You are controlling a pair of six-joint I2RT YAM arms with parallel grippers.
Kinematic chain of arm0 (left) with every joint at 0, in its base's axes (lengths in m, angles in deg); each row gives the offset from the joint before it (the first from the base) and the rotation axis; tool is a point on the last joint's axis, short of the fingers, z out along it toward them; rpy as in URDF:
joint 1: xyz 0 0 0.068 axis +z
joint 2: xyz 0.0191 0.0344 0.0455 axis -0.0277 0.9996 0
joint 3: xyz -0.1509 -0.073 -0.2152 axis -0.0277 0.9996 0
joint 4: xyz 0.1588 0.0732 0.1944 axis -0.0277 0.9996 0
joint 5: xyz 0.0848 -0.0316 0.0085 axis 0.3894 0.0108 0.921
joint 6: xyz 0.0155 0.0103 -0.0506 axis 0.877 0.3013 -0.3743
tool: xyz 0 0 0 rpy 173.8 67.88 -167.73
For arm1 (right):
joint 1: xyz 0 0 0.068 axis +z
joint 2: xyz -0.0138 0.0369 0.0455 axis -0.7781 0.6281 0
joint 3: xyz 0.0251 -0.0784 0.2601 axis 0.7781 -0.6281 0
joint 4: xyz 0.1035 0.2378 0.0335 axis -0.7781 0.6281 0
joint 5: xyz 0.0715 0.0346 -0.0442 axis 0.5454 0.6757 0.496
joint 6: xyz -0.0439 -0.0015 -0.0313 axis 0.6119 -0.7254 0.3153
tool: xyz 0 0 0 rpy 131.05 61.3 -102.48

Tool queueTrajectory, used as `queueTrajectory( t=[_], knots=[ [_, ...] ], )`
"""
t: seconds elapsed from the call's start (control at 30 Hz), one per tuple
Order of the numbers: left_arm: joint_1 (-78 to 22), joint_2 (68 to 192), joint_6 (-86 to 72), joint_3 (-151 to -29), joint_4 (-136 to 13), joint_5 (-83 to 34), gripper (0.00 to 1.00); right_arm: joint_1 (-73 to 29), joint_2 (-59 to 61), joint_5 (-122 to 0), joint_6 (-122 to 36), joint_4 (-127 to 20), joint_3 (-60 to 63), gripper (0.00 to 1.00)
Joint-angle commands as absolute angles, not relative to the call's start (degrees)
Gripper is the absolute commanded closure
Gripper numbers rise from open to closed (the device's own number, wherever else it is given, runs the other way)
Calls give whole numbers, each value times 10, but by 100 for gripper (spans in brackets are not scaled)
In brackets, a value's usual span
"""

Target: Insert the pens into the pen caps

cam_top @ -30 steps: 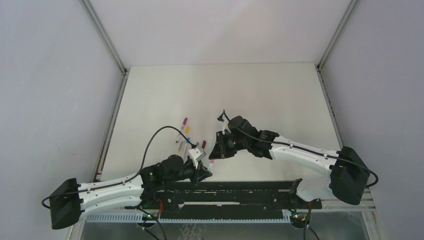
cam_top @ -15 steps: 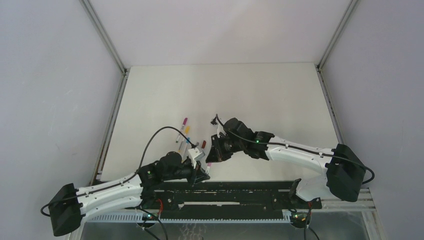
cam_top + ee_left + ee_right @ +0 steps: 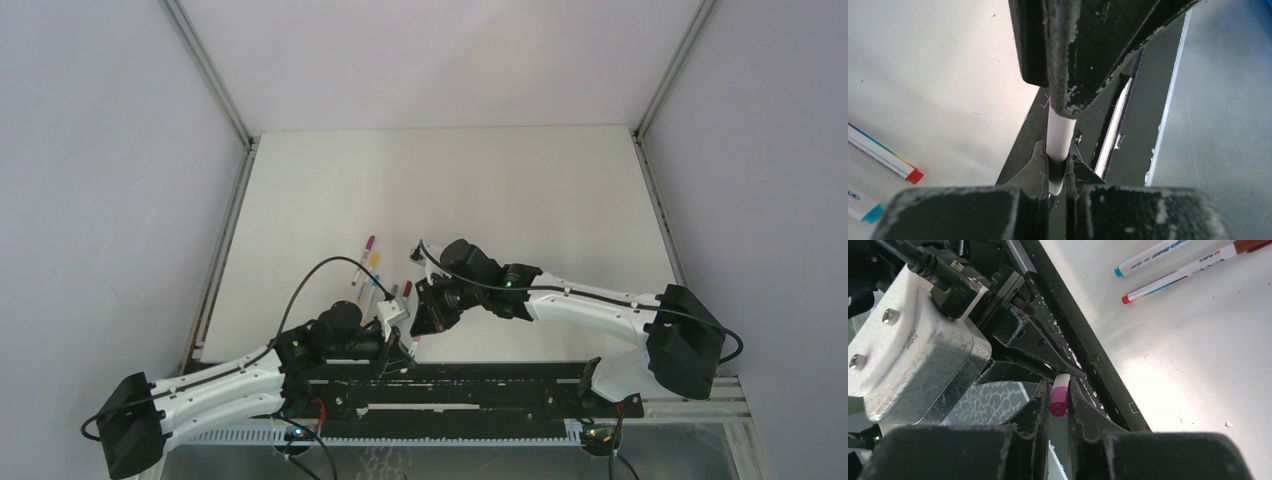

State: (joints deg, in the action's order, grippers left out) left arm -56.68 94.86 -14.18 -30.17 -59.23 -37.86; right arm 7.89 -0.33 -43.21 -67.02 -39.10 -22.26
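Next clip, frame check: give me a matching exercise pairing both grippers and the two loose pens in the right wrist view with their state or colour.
Things:
1 left gripper
2 right gripper
3 rainbow-striped pen
4 plain pen

States:
A lying loose, red end
B shut on the magenta cap
C lying loose, blue end
D shut on the white barrel

Pairs: 1-D, 2-B, 3-A, 4-C

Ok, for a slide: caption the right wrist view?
Right gripper shut on a magenta-tipped white pen that the left gripper also holds.
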Motion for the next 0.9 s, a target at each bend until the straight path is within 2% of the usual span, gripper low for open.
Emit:
queueTrajectory(
  t=[0.0,0.3,0.5,0.57,0.67,0.73,0.87],
  knots=[
    [-516,914,-127,-441,-873,-259,100,159,29,-233,-664,-214,-255,100],
    [-514,928,-123,-450,-887,-266,100,162,45,-247,-692,-254,-263,100],
    [-513,946,-100,-460,-787,-251,100,101,-20,-314,-682,-222,-240,100],
    [-513,947,-98,-450,-745,-242,100,68,-53,-346,-653,-185,-202,92],
    [-514,958,-97,-442,-651,-228,100,13,-103,-392,-609,-130,-156,67],
    [-513,969,-106,-436,-609,-221,100,-27,-132,-415,-588,-119,-135,56],
    [-513,1003,-130,-434,-562,-215,99,-99,-178,-440,-571,-126,-127,47]
  ],
)
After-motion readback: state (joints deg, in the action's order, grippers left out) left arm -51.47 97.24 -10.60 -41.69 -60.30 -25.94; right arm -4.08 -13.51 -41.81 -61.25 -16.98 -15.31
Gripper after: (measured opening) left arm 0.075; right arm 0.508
